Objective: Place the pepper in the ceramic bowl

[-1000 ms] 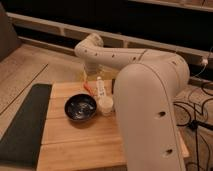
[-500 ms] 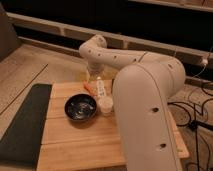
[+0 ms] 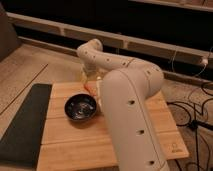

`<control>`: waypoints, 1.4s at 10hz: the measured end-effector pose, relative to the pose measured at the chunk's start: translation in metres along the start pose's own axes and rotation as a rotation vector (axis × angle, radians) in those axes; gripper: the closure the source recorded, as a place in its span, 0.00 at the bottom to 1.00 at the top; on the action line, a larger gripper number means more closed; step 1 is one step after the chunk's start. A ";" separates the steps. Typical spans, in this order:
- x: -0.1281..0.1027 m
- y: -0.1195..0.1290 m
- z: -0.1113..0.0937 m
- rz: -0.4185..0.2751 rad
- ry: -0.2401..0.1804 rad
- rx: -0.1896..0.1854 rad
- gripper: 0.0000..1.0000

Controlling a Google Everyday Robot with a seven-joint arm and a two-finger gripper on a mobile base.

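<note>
The robot's thick white arm [image 3: 127,105] runs up the view just right of centre and covers much of the wooden table [image 3: 65,145]. It rises from the bottom edge, bends at 1 elbow near the top and drops down again to the gripper [image 3: 90,80], which hangs over the far part of the table just behind the bowl. The gripper is a pale blur against the wood, part open, though I cannot tell whether it has hold of anything.

Just under it shows a small orange-red scrap, the pepper [image 3: 88,89], only partly seen, close to the far rim of the black bowl [image 3: 80,108] but outside it. The bowl sits on the table, glossy, with pale glints inside. A dark mat [image 3: 22,125] lies along the table's left side, cut off at the bottom edge. Cables [image 3: 192,107] trail on the floor at right.
</note>
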 end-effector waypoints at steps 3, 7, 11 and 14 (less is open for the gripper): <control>-0.002 -0.001 0.003 -0.014 0.001 0.000 0.35; -0.025 -0.005 -0.003 -0.093 -0.054 0.032 0.35; -0.031 0.012 0.021 -0.160 -0.048 -0.007 0.35; -0.020 0.016 0.046 -0.178 0.013 -0.036 0.35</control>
